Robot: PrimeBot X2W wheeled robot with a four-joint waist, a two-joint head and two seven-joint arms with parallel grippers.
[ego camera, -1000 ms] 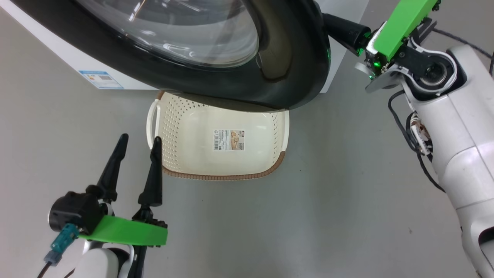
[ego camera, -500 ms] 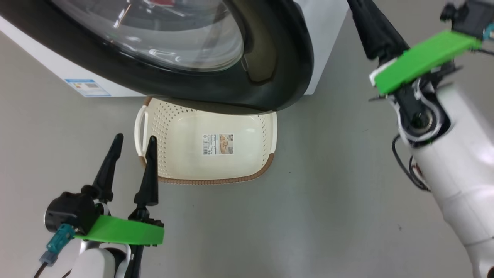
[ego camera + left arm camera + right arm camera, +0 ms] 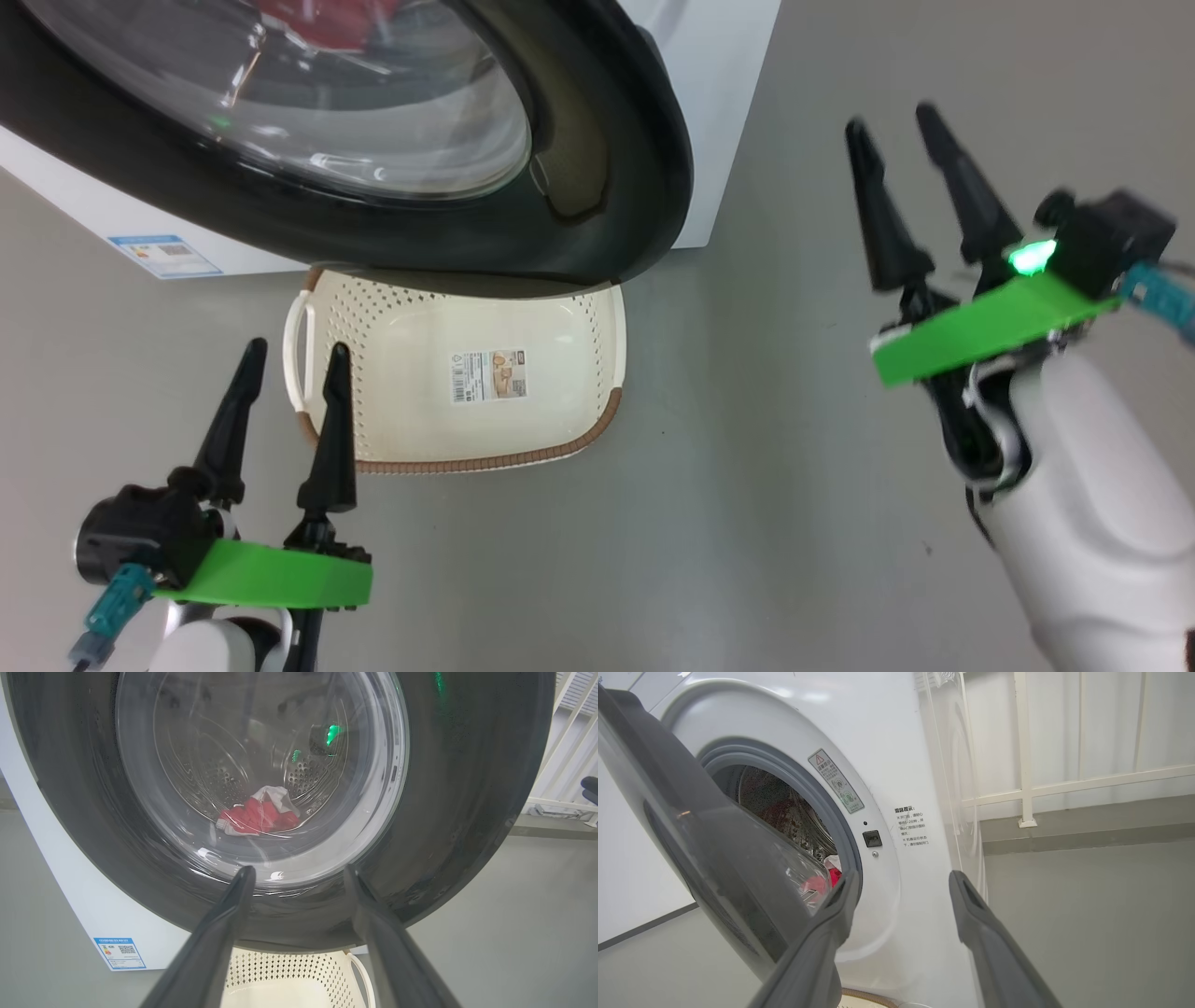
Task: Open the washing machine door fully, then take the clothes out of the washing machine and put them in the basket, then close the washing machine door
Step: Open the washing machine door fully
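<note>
Left gripper [image 3: 296,347] sits low, fingers pointing up and spread wide, nothing in them, right beside the basket [image 3: 420,327]. Right gripper [image 3: 889,119] is spread wide and empty too, off to the side of the washing machine door [image 3: 597,187]. The door hangs ajar over the basket's far end. The clothes [image 3: 261,816] are in the drum behind the glass.

One basket [image 3: 571,378], one door [image 3: 607,168] (two claws [image 3: 296,348] [image 3: 889,118]).

Bright, even light; glare streaks the glass of the washing machine door [image 3: 355,140]; the right hand [image 3: 889,118] looks slightly blurred.
</note>
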